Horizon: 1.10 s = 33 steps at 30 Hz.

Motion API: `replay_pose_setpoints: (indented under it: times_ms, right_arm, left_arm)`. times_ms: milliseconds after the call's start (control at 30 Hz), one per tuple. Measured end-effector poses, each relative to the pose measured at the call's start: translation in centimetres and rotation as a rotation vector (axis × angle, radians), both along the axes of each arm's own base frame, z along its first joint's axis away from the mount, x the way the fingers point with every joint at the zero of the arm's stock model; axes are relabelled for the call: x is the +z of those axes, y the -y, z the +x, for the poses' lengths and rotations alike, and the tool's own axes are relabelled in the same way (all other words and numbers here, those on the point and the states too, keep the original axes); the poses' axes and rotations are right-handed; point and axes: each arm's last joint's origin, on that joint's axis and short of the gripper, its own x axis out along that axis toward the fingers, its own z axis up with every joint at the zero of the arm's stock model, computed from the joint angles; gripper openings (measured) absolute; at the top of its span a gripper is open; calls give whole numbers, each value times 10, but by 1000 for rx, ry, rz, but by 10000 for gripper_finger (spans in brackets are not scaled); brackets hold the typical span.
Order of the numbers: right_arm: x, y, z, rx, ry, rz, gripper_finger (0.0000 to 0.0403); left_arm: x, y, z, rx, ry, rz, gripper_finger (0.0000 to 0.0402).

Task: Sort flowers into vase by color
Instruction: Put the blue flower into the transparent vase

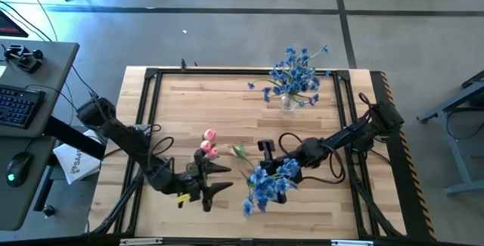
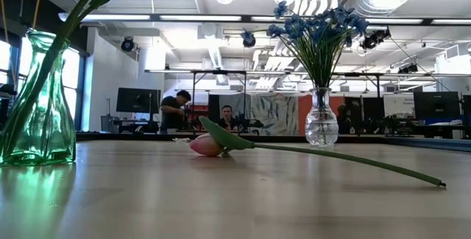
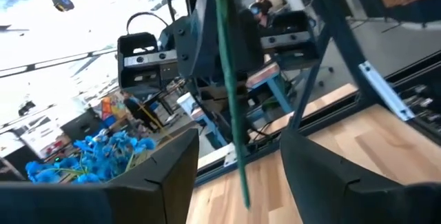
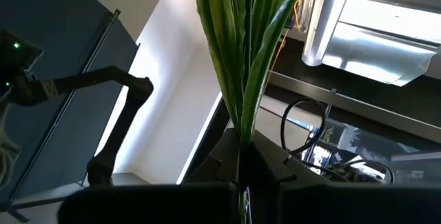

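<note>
A clear glass vase [image 1: 288,102] [image 2: 321,125] at the table's far edge holds a spray of blue flowers [image 1: 293,73]. A green glass vase [image 2: 37,106] holds one leaning green stem. Pink tulips [image 1: 208,146] sit just beyond my left gripper [image 1: 225,179] [image 3: 238,176]. That gripper is open, and a thin green stem [image 3: 231,93] passes between its fingers with a gap on each side. One pink tulip [image 2: 207,145] lies flat on the table. My right gripper [image 1: 274,172] [image 4: 241,176] is shut on a bunch of blue flowers [image 1: 265,185]. My right gripper pinches the blue bunch between its two fingers by its gathered green stems and leaves [image 4: 242,124], low on the bundle. The stems fan out away from the fingers. The blossoms [image 1: 261,189] spread toward the near edge beside the gripper; I cannot tell whether they rest on the table.
A black frame [image 1: 151,87] borders the wooden table. Bare wood lies between the two arms and the clear vase. A desk with a keyboard [image 1: 15,106] and mouse stands to the left. People sit at screens [image 2: 176,110] in the room beyond.
</note>
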Motion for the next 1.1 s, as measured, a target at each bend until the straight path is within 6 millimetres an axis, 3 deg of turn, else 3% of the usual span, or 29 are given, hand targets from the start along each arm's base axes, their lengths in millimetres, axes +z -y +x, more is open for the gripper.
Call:
replay_pose_setpoints:
  times_ms: [400,867,1100]
  right_arm:
    - [-2,0,1,-1,-15,-7,2]
    - [-1,13,6,-42,-10,-8,2]
    - [-2,13,7,-38,-20,-10,2]
  left_arm:
    - [-4,-9,26,-51,-2,27,161]
    - [-4,-21,34,-16,-11,34,118]
    - [-5,-16,32,-75,-14,44,77]
